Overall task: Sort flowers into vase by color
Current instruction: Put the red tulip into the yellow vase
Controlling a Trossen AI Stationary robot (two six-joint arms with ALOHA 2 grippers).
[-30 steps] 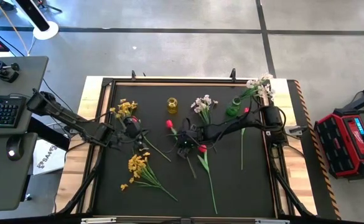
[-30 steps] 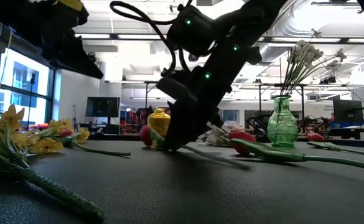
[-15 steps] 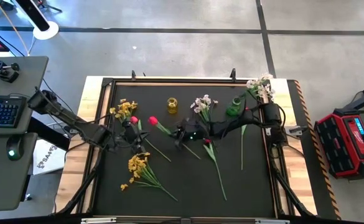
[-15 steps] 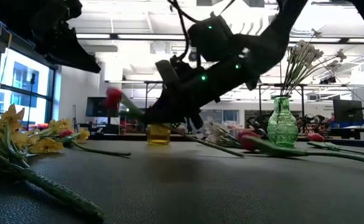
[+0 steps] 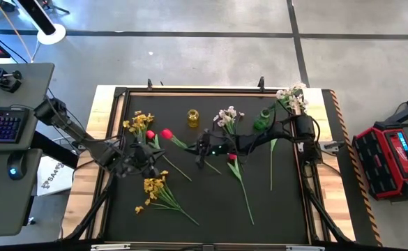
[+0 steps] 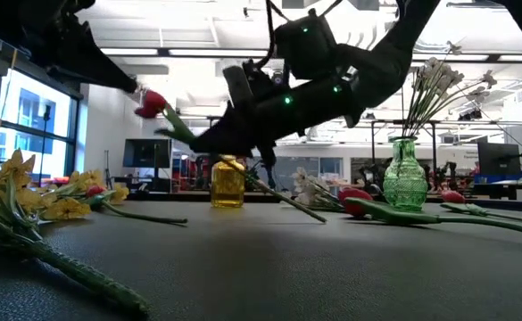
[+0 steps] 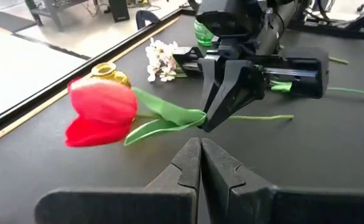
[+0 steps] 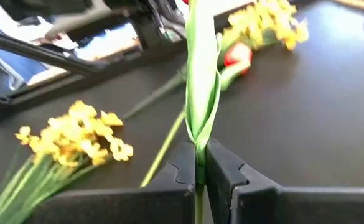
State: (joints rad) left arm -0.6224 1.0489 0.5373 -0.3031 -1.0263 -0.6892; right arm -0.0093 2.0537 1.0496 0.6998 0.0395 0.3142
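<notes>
Black matting covers the table (image 5: 287,209). Near its centre the right gripper (image 5: 201,151) pinches a red tulip (image 6: 151,102) by the stem, lifting it clear of the mat, bud toward the left gripper (image 5: 146,157), whose fingers are pressed together on nothing. White sprays (image 5: 291,97) stand in a green vase (image 5: 261,120); a yellow vase (image 5: 192,118) stands nearby.

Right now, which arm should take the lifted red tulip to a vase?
Right. The right pincer is already shut on the red tulip stem, holding it off the table; the left pincer is shut and empty.
</notes>
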